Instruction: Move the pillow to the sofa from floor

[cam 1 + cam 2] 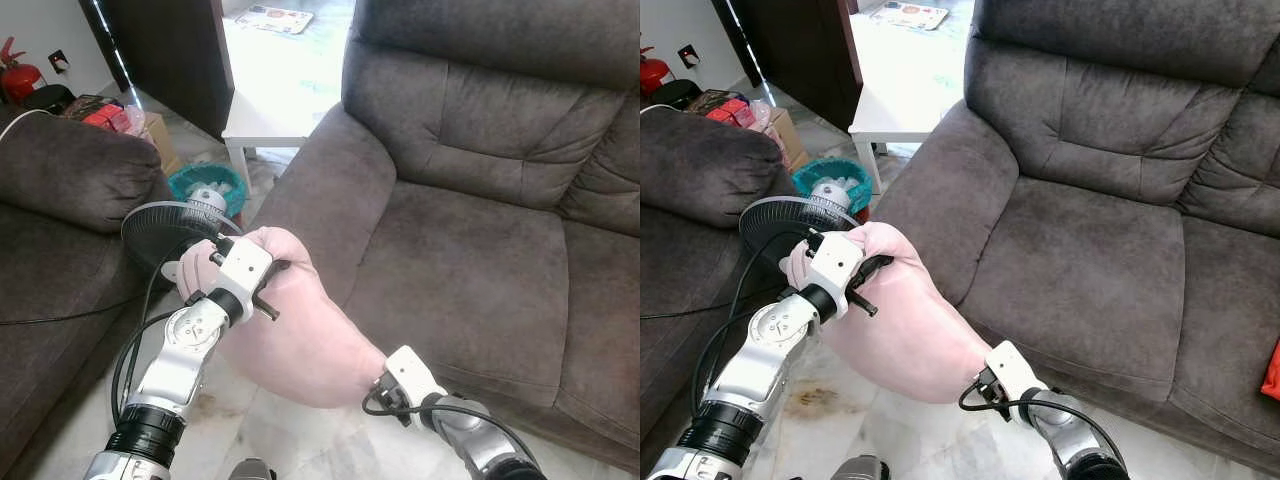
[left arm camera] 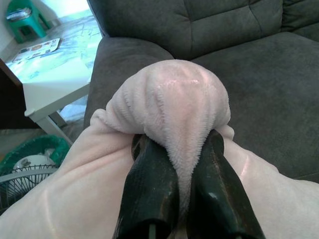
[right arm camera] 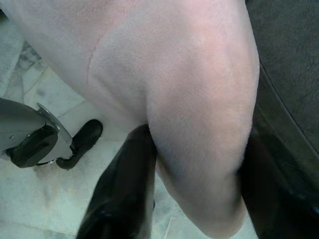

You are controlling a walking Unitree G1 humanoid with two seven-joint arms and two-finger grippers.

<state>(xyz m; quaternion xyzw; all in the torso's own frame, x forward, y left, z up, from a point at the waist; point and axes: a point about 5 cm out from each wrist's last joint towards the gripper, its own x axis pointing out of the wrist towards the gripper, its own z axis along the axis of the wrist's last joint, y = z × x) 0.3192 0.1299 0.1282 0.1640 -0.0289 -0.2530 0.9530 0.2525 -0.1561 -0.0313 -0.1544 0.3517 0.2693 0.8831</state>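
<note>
**A:** So the pink fleece pillow (image 1: 300, 345) is off the floor, hanging in the air just in front of the dark grey sofa (image 1: 470, 250), near its left armrest. The left gripper (image 2: 185, 164) has its two fingers squeezed tight on a bunched-up corner. The right gripper (image 3: 197, 164) is on the lower right end, with a fold of pillow wedged between its fingers.

**B:** What's the risk, you reckon?

**A:** Mostly the left pinch, I'd say. It's only got a wad of fabric, so the fleece could slide out mid-lift and the pillow would flop back to the floor. There's also a floor fan (image 1: 175, 230) just left of the left gripper, touching or nearly so. Swing wide and I'd guess it gets knocked over. The seat front could snag the pillow too if it goes in low.

**B:** Count?

**A:** One pillow, two grippers both on it, one fan, one white side table (image 1: 275, 100) just behind the armrest, one teal basket (image 1: 210, 185) under it, and a second sofa (image 1: 60, 220) at the left.
</note>
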